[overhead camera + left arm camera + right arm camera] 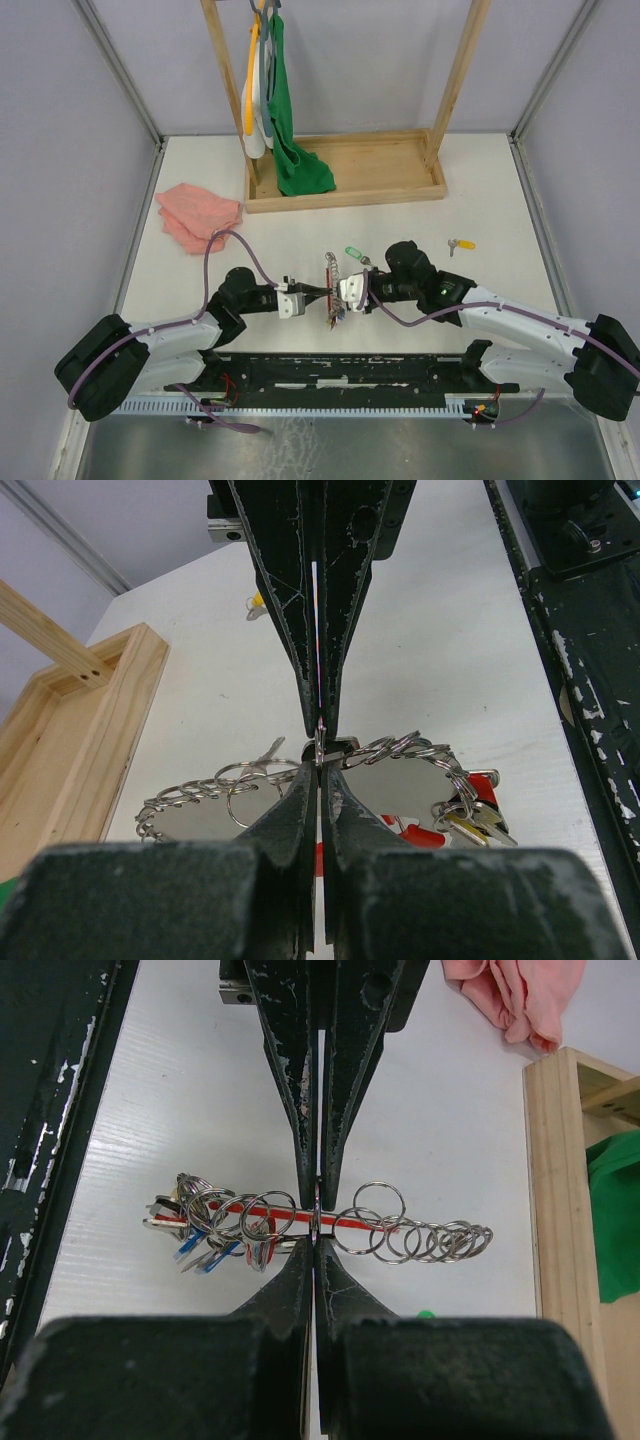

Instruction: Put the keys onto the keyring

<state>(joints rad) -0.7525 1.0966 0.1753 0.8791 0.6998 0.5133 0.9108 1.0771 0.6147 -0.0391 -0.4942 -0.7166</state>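
Note:
The keyring (332, 289) is held up in the air above the table's middle, a thin red and grey loop strung with several small steel rings (440, 1242). A bunch of keys (210, 1235) with red and blue tags hangs at one end. My left gripper (322, 293) and right gripper (343, 292) meet tip to tip, both shut on the loop from opposite sides. In the left wrist view the left gripper (320, 760) pinches the wire, with red-tagged keys (470, 810) to its right. The right gripper (317, 1240) pinches the same spot. A green-tagged key (354, 253) and a yellow-tagged key (461, 243) lie loose on the table.
A pink cloth (198, 215) lies at the back left. A wooden rack with a tray base (345, 175) stands at the back, with a green cloth (292, 150) and hangers on it. A black rail (340, 370) runs along the near edge between the arm bases.

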